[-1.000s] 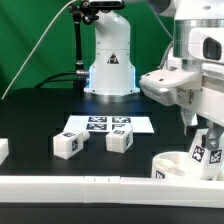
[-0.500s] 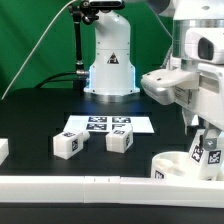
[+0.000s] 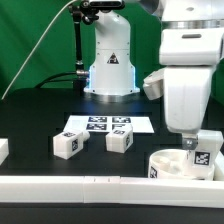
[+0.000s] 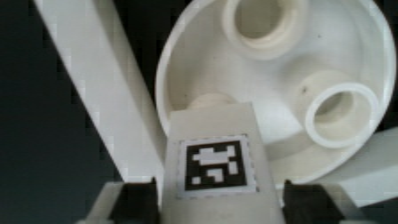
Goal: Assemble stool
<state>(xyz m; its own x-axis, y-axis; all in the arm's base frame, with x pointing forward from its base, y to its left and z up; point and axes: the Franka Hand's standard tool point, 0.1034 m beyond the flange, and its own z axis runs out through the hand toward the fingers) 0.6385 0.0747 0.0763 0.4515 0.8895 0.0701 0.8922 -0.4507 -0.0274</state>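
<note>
The stool's round white seat (image 3: 168, 163) lies at the exterior view's right, behind the front bar. In the wrist view the seat (image 4: 214, 70) shows two round sockets. My gripper (image 3: 200, 150) hangs right over it, shut on a white tagged leg (image 3: 204, 157). The wrist view has that leg (image 4: 217, 160) upright between my fingers (image 4: 139, 205), with its lower end against the seat. Two more legs (image 3: 67, 144) (image 3: 120, 140) lie loose on the black table towards the exterior view's left.
The marker board (image 3: 108, 125) lies behind the two loose legs. A long white border bar (image 3: 80, 185) runs along the front, and the wrist view shows a white bar (image 4: 86, 80) beside the seat. A white block (image 3: 3, 150) sits at the left edge. The arm's base (image 3: 110, 60) stands at the back.
The wrist has turned over the seat, so the hand's narrow white end now faces the exterior camera. The leg stays gripped at about the same spot.
</note>
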